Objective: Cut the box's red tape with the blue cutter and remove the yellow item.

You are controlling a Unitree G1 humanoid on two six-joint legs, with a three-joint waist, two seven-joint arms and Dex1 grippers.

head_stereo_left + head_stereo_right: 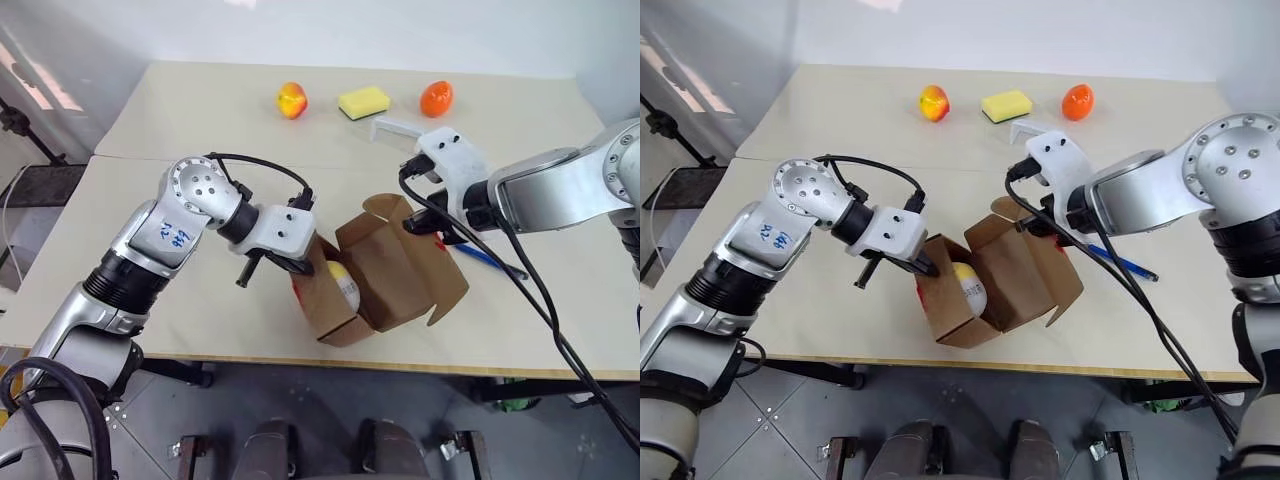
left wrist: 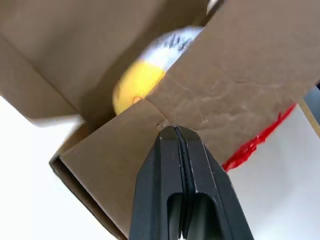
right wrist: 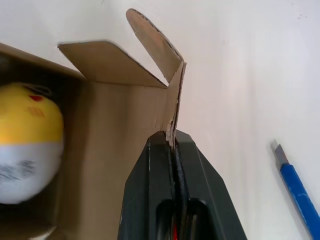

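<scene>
Black fingers of my right pincer are pressed together on the edge of a cardboard flap of the box, holding that flap up. My left pincer is also closed, its tips touching the opposite flap without anything between them. Between the two spread flaps the box stands open, and the yellow item lies inside it, yellow at one end and white with dark marks at the other. A scrap of red tape clings to the carton's outer side near my left pincer. The blue cutter lies flat on the pale surface just beyond the box on my right. At the far side of the surface sit a red-yellow apple, a yellow sponge and an orange egg shape, well apart from the box.
</scene>
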